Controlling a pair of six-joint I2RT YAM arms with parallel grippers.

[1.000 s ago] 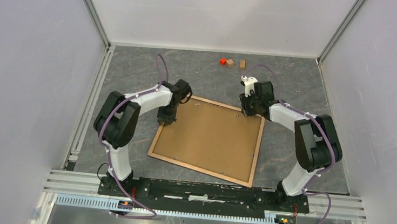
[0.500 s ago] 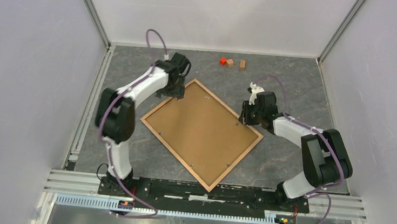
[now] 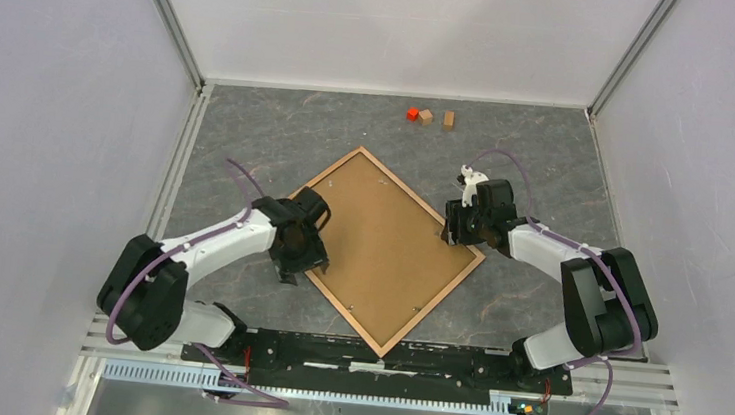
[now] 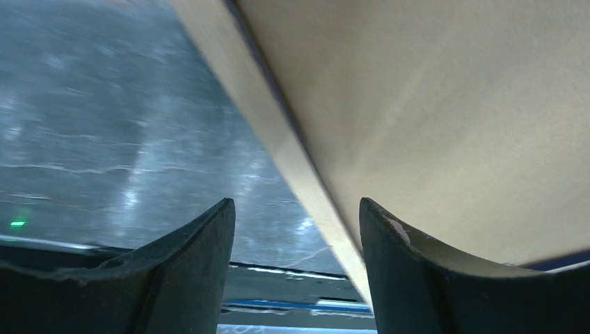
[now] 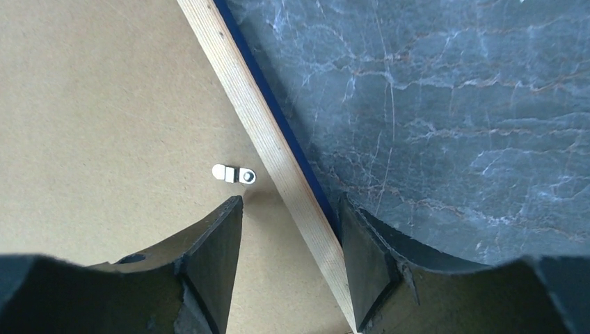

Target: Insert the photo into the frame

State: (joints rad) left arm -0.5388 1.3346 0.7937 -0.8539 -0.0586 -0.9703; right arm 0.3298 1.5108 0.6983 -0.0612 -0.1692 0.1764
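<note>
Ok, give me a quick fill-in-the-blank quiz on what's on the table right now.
1. The frame lies flat with its brown backing board facing ____.
2. By the right fingers, the rail's outer side is dark ____.
3. Of the three small cubes, the leftmost in the top view is ____.
Missing words: up, blue, red.

Grey marbled tabletop (image 3: 280, 130), plain white walls (image 3: 400, 20), aluminium corner rails (image 3: 169, 14)

Close-up: R gripper (image 5: 289, 209) is straddling the frame (image 5: 243, 97) rail, light wood w/ dark blue outer edge, its 2 dark fingers (image 5: 209, 278) standing apart. Brown backing board (image 5: 104, 104) w/ 1 silver clip (image 5: 234, 174) is lying at left; grey marbled table (image 5: 452, 104) is showing at right.
</note>
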